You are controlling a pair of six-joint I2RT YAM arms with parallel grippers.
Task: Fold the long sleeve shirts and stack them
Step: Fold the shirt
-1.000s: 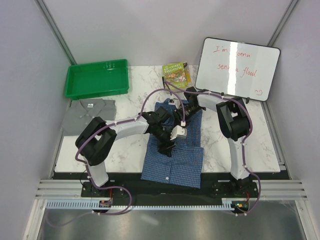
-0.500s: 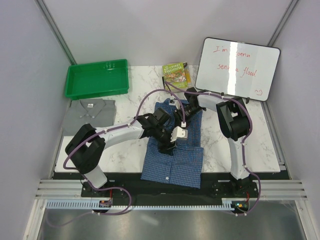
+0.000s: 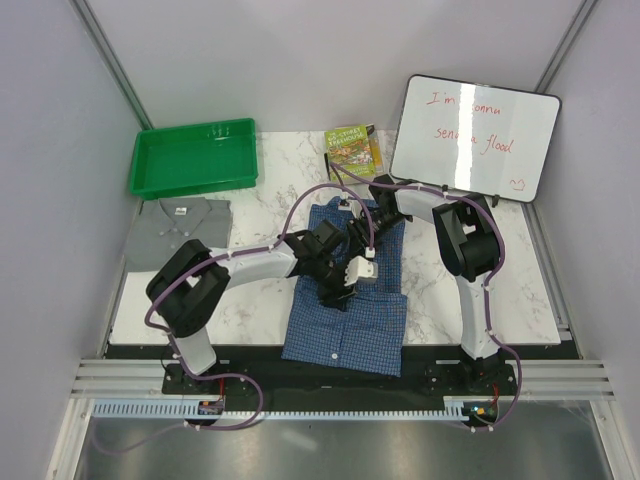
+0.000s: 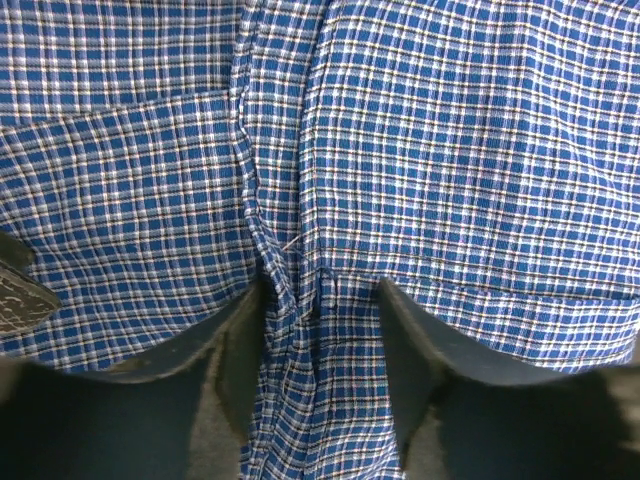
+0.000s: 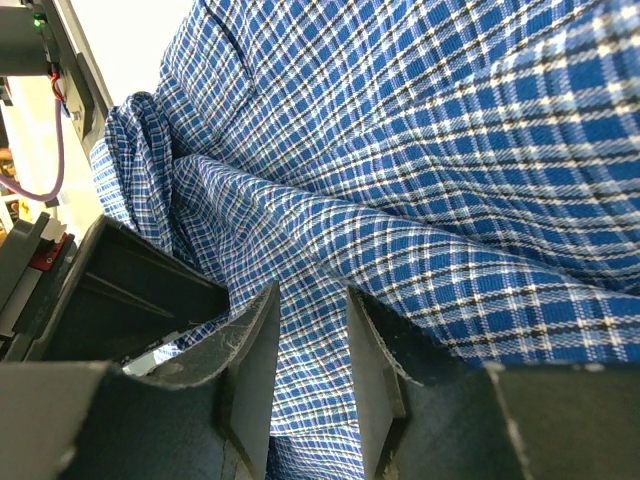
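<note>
The blue checked long sleeve shirt (image 3: 345, 330) lies front up on the marble table, its lower part hanging over the near edge. Both grippers meet over its chest. My left gripper (image 3: 334, 292) (image 4: 322, 300) presses down on it, closing on a puckered ridge of cloth along the button placket (image 4: 262, 190). My right gripper (image 3: 363, 248) (image 5: 312, 300) is just behind it, part open around a raised fold of the same shirt (image 5: 420, 150). The grey long sleeve shirt (image 3: 180, 225) lies folded at the table's left edge, away from both grippers.
A green plastic tray (image 3: 190, 186) stands at the back left, just behind the grey shirt. A small book (image 3: 352, 150) and a whiteboard (image 3: 475, 135) with red writing are at the back right. The left arm's wrist (image 5: 120, 300) sits close beside my right fingers.
The left jaws have narrowed onto the cloth, and the left arm's elbow swung left, then back. The right gripper and both shirts have barely moved.
</note>
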